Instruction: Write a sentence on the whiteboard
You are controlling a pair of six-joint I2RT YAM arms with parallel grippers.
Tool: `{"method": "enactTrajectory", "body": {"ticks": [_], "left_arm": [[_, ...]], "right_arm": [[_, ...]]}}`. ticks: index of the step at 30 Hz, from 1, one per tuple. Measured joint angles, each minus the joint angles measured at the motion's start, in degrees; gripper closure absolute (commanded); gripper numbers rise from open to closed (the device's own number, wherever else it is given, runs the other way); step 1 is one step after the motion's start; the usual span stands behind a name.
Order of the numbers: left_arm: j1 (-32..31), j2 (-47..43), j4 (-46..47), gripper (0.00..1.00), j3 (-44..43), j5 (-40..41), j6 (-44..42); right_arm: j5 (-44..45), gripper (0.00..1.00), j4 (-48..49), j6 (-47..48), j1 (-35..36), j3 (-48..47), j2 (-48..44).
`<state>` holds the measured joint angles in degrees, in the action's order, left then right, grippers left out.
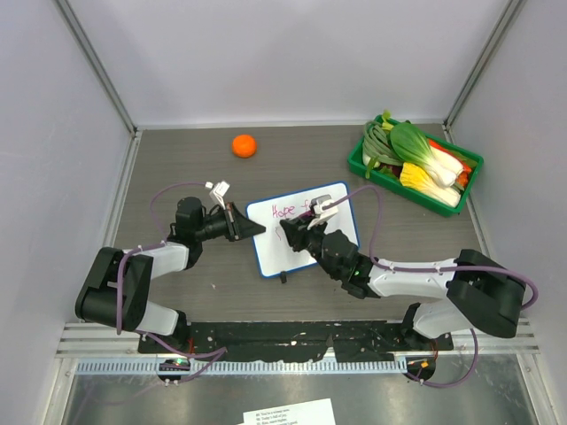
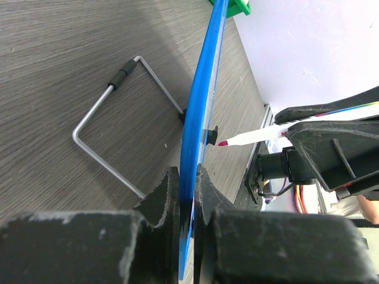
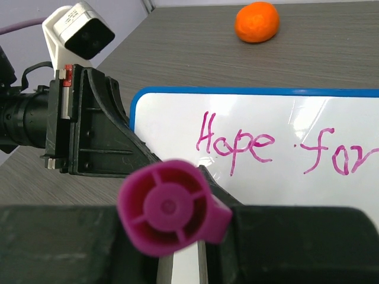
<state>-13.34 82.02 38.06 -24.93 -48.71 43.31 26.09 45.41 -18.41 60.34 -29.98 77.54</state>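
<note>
The whiteboard (image 1: 276,248) with its blue frame stands tilted at the table's middle. In the left wrist view the whiteboard (image 2: 204,100) shows edge-on. My left gripper (image 1: 254,228) (image 2: 186,177) is shut on its left edge. The sentence (image 1: 285,211) (image 3: 237,144) reads "Hope for" in pink along the top line. My right gripper (image 1: 297,233) (image 3: 177,236) is shut on a pink marker (image 3: 169,207) (image 2: 254,136) in front of the board's face. The marker tip (image 2: 223,142) sits just off the face, below the writing.
An orange (image 1: 244,145) (image 3: 257,22) lies behind the board. A green tray (image 1: 358,165) of vegetables stands at the back right. The board's wire stand (image 2: 112,136) rests on the table behind it. Walls close in the left, back and right.
</note>
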Motion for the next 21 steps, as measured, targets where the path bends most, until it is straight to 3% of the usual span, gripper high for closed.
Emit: {"method": "enactTrajectory", "body": {"ticks": [21], "left_arm": [[0.09, 0.00, 0.22, 1.00, 0.33, 0.04, -0.04]], "right_arm": [[1.29, 0.99, 0.26, -1.44, 0.11, -0.02, 2.75]]}}
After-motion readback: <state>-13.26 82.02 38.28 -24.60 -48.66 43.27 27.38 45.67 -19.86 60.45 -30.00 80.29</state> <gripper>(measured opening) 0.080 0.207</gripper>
